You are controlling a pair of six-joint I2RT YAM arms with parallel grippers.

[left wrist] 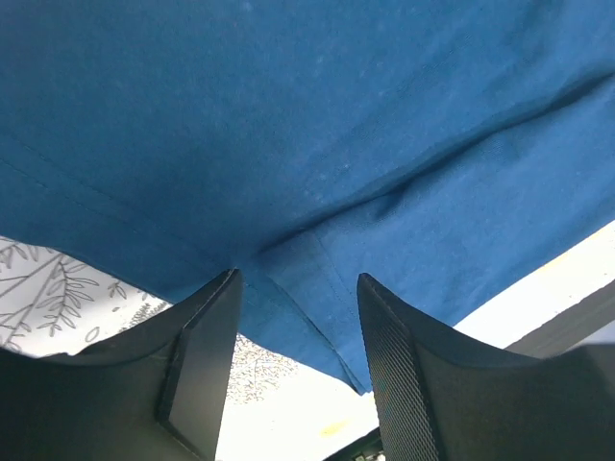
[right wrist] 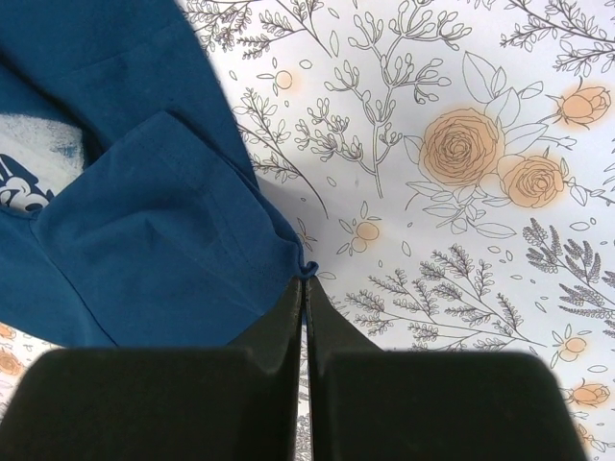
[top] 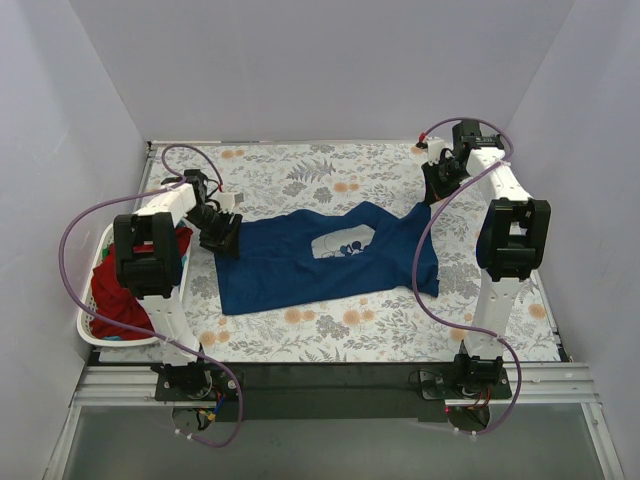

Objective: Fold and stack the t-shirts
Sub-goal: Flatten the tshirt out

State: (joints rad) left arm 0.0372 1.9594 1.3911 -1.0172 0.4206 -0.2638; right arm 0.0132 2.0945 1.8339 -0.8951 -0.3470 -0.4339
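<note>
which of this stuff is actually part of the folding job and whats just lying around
Part of the job:
- navy shirt, spread on the table
- red shirt, in the basket

Just there:
- white basket
- floral cover

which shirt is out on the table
The dark navy blue cloth t-shirt with the white print, spread on the table; the red cloth t-shirt is bunched in the white slatted plastic basket.
</note>
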